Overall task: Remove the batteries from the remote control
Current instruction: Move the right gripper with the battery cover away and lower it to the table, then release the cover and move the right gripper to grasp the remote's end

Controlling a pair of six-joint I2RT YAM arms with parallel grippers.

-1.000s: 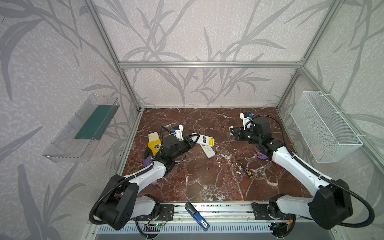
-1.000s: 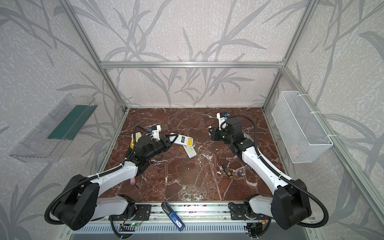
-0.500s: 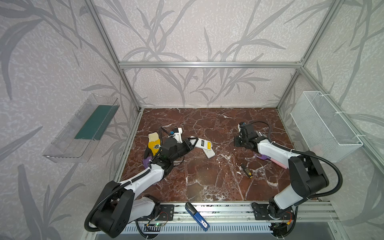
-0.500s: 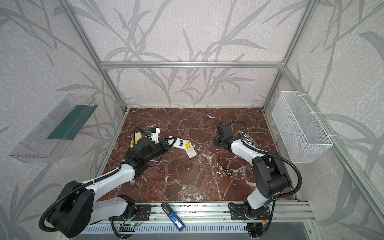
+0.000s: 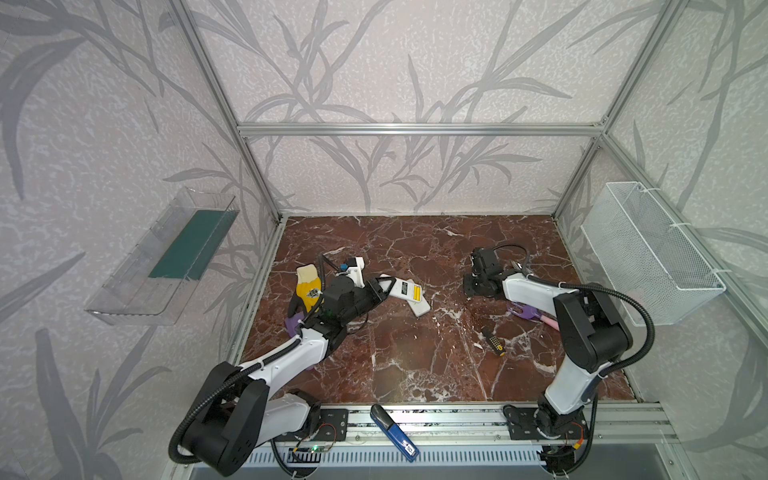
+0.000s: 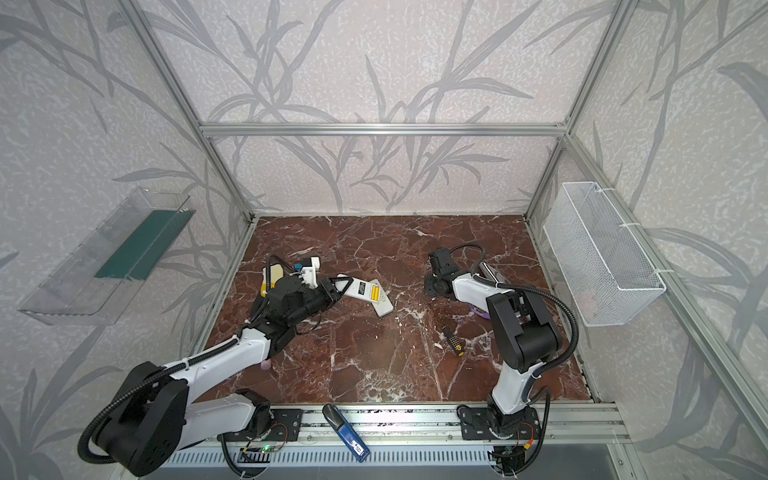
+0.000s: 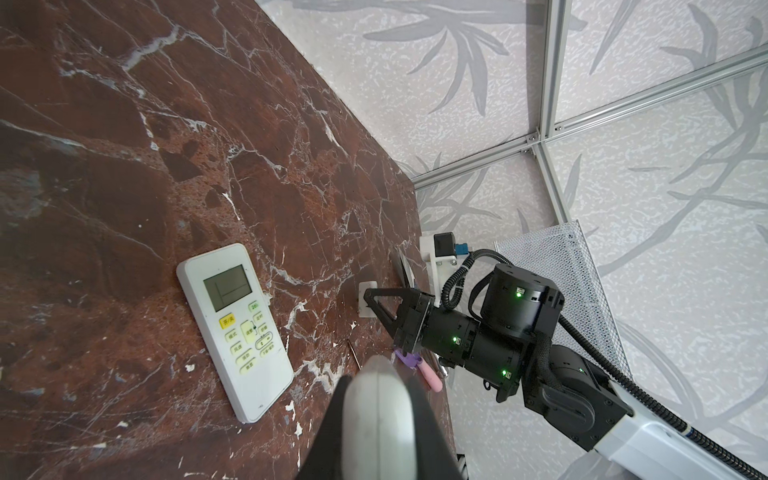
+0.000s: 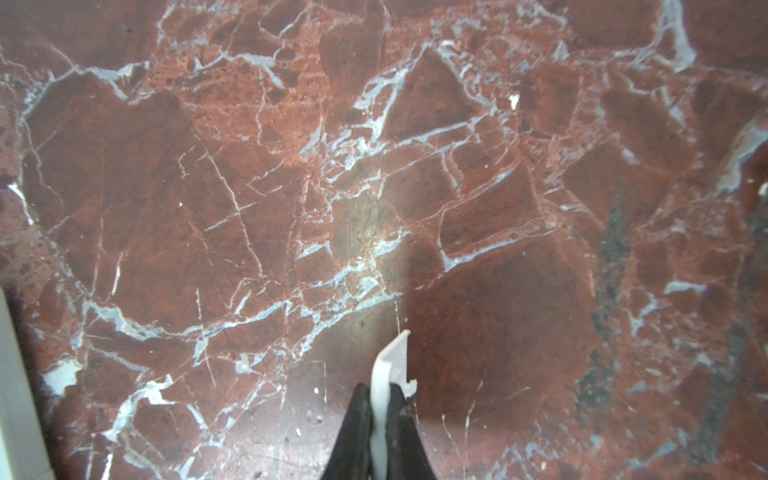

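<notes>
Two yellow batteries (image 5: 417, 294) sit side by side in the open back of the white remote (image 5: 401, 286), back facing up, on the left half of the desk, about mid-depth, well in from the left edge. The left hand (image 5: 386, 286) is clamped on one end of the remote, its jaws narrow on the body. The remote's back has a label with dark print, too small to read.

A second remote (image 7: 235, 332) lies flat and face up on the desk (image 7: 124, 145) just beside the held one; can't tell if they touch. Its screen is blank and its buttons are in Chinese. The yellow button reads 开/关, the rest are too small.

The right hand (image 8: 378, 392) is on the right half of the desk, nearer the back edge, pointing down close to the surface. Its fingers (image 8: 357, 428) are pinched tight on a thin white battery cover (image 8: 392, 357) that sticks out past the tips.

- The screwdriver (image 5: 493, 344) has a black/yellow handle and lies toward the front right corner, print unreadable
- A purple-and-pink tool (image 5: 528, 311) lies near the right edge
- A yellow-and-cream item (image 5: 308, 282) lies near the left edge
- A blue item (image 5: 394, 432) lies on the front rail, white print unreadable

Versus 1 s ago:
- The right arm was stretched low with its hand higher and the white camera mount showing; now the elbow is up and the hand has dropped toward the desk
- The left hand keeps the remote in nearly the same place
- The screwdriver and second remote are unmoved
</notes>
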